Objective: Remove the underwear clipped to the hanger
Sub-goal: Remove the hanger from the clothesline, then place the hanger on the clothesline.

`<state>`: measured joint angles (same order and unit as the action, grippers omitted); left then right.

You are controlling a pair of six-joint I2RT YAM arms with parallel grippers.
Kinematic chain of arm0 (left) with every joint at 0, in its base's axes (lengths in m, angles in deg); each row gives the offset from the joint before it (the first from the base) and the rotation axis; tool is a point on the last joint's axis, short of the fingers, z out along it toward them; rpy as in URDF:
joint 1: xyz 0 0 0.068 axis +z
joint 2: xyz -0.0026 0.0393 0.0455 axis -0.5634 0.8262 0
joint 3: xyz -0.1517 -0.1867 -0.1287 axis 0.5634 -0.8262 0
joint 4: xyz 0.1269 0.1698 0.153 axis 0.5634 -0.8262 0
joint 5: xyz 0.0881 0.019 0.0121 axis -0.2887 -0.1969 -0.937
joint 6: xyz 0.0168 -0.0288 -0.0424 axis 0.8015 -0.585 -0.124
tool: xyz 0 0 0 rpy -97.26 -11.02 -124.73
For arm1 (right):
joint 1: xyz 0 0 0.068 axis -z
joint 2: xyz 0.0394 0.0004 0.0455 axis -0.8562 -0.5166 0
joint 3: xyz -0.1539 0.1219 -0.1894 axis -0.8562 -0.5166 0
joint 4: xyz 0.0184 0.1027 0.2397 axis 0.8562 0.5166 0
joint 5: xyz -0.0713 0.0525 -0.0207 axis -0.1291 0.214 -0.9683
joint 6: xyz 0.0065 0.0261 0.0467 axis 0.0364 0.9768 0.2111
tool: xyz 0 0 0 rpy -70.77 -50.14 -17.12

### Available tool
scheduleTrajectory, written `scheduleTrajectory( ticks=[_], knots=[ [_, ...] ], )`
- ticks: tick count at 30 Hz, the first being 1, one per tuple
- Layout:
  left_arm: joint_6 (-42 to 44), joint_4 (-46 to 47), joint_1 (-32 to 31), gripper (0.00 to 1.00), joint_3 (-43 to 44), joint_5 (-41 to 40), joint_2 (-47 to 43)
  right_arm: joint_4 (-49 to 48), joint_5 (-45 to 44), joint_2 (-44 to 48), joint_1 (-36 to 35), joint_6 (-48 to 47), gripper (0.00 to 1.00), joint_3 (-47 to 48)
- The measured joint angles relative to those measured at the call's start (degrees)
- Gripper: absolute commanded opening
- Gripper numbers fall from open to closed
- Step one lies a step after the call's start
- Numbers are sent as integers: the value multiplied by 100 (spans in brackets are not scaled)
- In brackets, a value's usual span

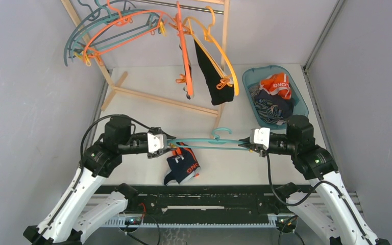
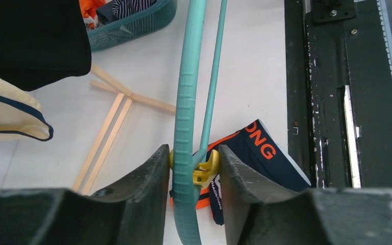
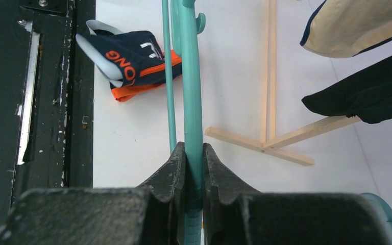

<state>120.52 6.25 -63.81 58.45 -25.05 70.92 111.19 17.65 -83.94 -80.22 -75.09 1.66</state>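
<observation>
A teal hanger (image 1: pixel 209 144) is held level above the table between both grippers. My left gripper (image 1: pixel 168 145) is opening at its left end, with the fingers loosely on either side of a yellow clip (image 2: pixel 206 166) and the hanger arm (image 2: pixel 186 102). Navy underwear with orange trim (image 1: pixel 182 166) lies crumpled on the table just under that clip (image 2: pixel 265 153); I cannot tell if the clip still holds it. My right gripper (image 1: pixel 246 143) is shut on the hanger's right arm (image 3: pixel 193 76). In the right wrist view the underwear (image 3: pixel 132 56) lies beside the hanger.
A wooden rack (image 1: pixel 153 97) at the back carries several hangers. Black underwear (image 1: pixel 213 76) hangs from one, and a beige pair (image 3: pixel 357 25) hangs nearby. A teal basket (image 1: pixel 300 104) at the back right holds more underwear. A black rail (image 1: pixel 199 196) runs along the near edge.
</observation>
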Motion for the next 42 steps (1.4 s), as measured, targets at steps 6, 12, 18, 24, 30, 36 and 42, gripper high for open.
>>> scheduleTrajectory(
  ticks=[6,12,18,24,30,36,42],
  knots=[
    [66,15,0,60,-114,-4,-87,-94,9,17,103,153,0,0],
    [164,13,0,81,-136,-7,-133,-133,144,57,267,240,0,0],
    [208,15,0,93,-136,-109,-210,-149,282,46,323,256,0,0],
    [247,44,0,98,-140,-483,-562,-149,334,-76,240,249,0,0],
    [557,-483,0,98,96,-608,-673,-166,236,-219,-39,223,0,-55],
    [564,-1244,0,85,916,-577,-188,-166,79,-354,-245,192,0,-101],
    [-61,-1333,-13,66,1480,-337,527,-168,-4,-393,-278,184,0,-103]
  ],
)
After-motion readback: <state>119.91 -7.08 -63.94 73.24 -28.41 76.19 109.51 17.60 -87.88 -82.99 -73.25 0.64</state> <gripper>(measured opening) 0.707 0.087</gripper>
